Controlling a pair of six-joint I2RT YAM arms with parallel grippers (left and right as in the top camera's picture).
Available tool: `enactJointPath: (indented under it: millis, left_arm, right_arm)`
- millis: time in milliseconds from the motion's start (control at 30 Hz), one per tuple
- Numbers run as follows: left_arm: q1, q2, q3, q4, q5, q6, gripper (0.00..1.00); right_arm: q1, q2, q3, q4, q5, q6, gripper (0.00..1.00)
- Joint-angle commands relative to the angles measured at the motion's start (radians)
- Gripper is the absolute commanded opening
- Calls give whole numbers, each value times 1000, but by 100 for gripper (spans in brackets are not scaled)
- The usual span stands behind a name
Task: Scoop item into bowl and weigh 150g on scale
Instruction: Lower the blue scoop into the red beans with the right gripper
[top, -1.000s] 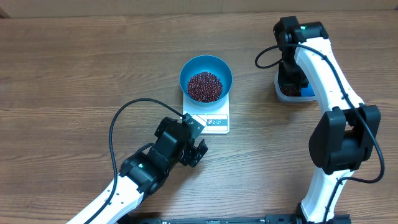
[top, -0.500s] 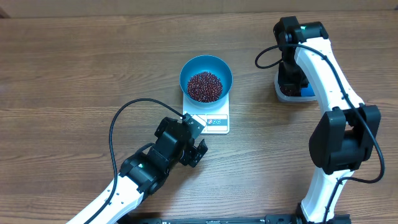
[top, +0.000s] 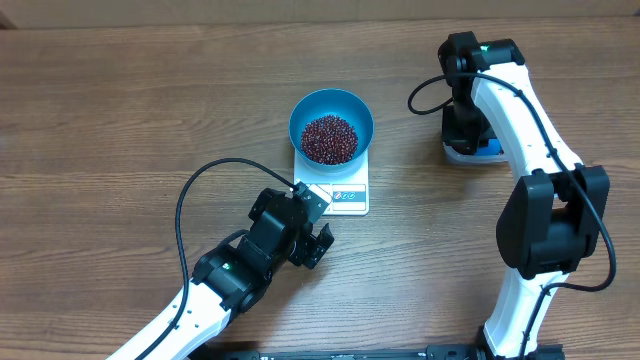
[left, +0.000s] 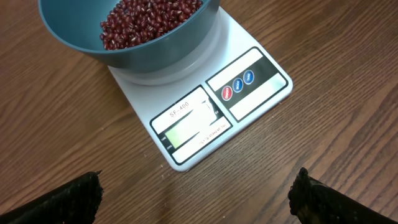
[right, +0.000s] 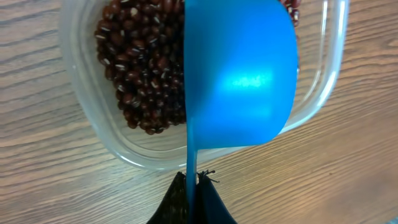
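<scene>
Left gripper (left: 199, 198): fingers spread wide apart, holding nothing, low over the table (top: 120, 120) just in front of the scale's display edge.
Scale (left: 255, 96): white and square, flat on the table near the middle; its display and three round buttons, one red and two blue, face the left gripper. The display is washed out and cannot be read.
Bowl (top: 298, 112): bright blue, round, sitting on the far part of the scale and overhanging its back edge.
Beans (top: 329, 138): a dark red-brown heap at the bottom of the bowl.
Tub (right: 127, 154): clear plastic, on the table at far right, well apart from the scale.
Second heap (right: 144, 68): beans in the tub, seen on its left side.
Scoop (right: 239, 81): blue, over the tub, hiding its right half; whether it touches the beans cannot be told.
Right gripper (right: 194, 186): fingers pressed together on the scoop's thin handle.
</scene>
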Motion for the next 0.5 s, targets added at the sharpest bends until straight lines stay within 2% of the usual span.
enactJointPath:
  millis: [0,467]
  left_arm:
    - [4,-10,-7,1,0,11,100]
    - [4,-10,-7,1,1,11,100]
  right_arm:
    - [2,7,-14,8,-52,-8,4]
    - [2,7,-14,22,-235,-87,4]
